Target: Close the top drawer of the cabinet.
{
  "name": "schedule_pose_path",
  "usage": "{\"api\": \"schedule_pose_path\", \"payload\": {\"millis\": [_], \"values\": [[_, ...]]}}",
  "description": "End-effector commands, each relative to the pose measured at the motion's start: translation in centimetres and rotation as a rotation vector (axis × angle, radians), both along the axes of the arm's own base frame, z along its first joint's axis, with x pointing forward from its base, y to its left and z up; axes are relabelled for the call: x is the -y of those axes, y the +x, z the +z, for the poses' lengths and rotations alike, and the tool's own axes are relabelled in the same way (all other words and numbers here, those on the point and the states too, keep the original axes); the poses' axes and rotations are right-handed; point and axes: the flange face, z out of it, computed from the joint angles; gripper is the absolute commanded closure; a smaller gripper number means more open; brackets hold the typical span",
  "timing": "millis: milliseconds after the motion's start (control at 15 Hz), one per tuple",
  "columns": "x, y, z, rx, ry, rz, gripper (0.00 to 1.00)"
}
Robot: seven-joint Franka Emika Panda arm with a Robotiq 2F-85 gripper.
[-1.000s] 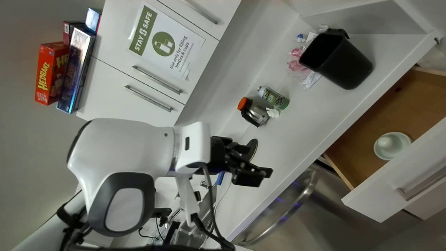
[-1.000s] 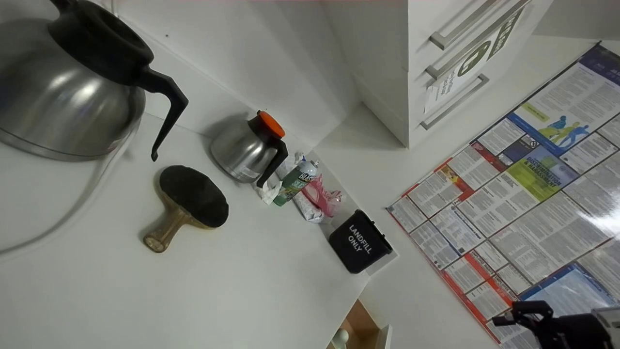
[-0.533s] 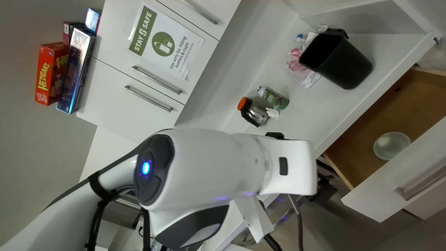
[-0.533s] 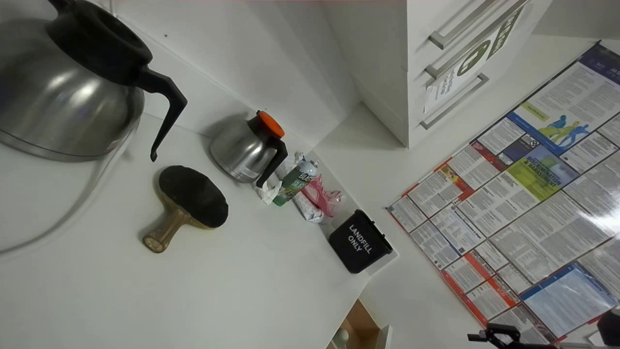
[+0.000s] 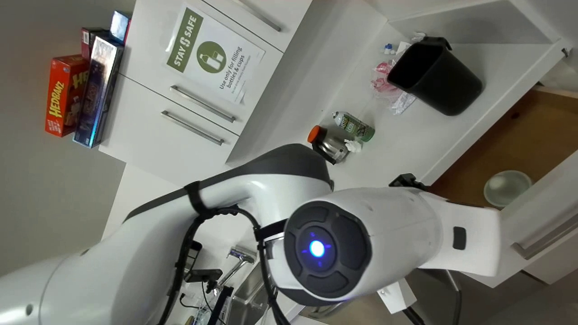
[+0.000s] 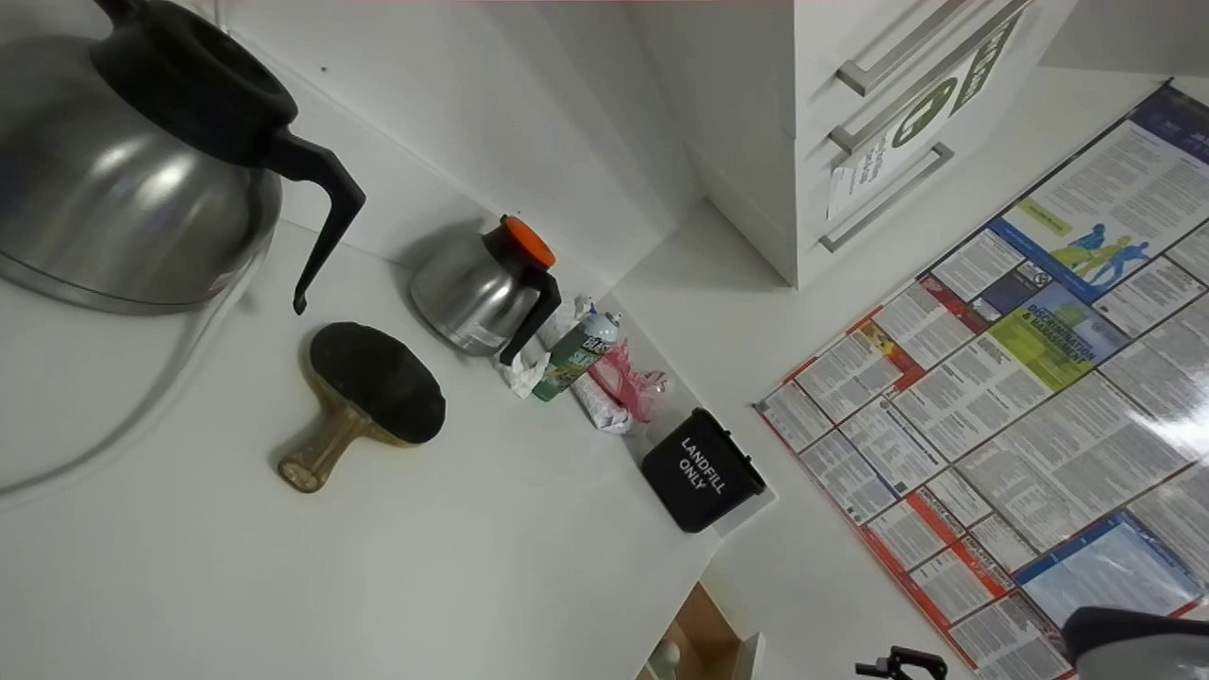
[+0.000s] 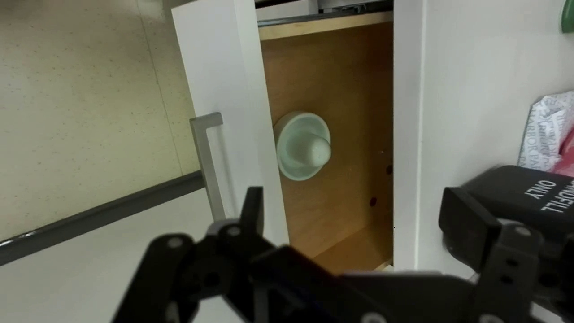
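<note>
Black and spread wide in the wrist view, the pincer (image 7: 352, 204) grasps nothing and faces the top drawer (image 7: 251, 134), which stands drawn out from the white cabinet (image 7: 462, 89); inside rests a pale bowl (image 7: 289, 148) holding a rounded whitish object (image 7: 319, 152). Beyond lies speckled floor (image 7: 89, 112).

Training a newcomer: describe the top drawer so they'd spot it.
Find the white cabinet bearing a black bin. Below, near that bin, the top drawer stands open; its wooden inside and pale bowl set it apart from the adjoining white front.
</note>
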Motion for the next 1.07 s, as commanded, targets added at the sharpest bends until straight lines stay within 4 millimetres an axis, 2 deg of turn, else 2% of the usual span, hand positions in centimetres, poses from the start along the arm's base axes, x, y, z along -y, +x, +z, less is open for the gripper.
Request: {"api": "schedule_pose_path", "payload": {"millis": [0,200,333,400,467,600,800,867,933,1000], "values": [[1.8,1.2,-5.1,-0.067,0.019,-0.044,0.0],[3.0,0.8,-9.0,-0.135,0.049,-0.085,0.0],[3.7,0.3,-10.8,-0.18,0.06,-0.092,0.0],[3.7,0.1,-10.7,-0.205,0.058,-0.074,0.0],[2.7,0.0,-10.4,-0.189,0.059,-0.073,0.0],[3.3,-0.3,-11.3,-0.211,0.059,-0.069,0.0],[3.8,0.1,-10.2,-0.143,0.066,-0.112,0.0],[4.1,0.2,-10.5,-0.124,0.08,-0.142,0.0],[4.5,0.4,-10.9,-0.108,0.096,-0.169,0.16],[4.9,0.4,-11.2,-0.092,0.109,-0.197,0.26]]}}
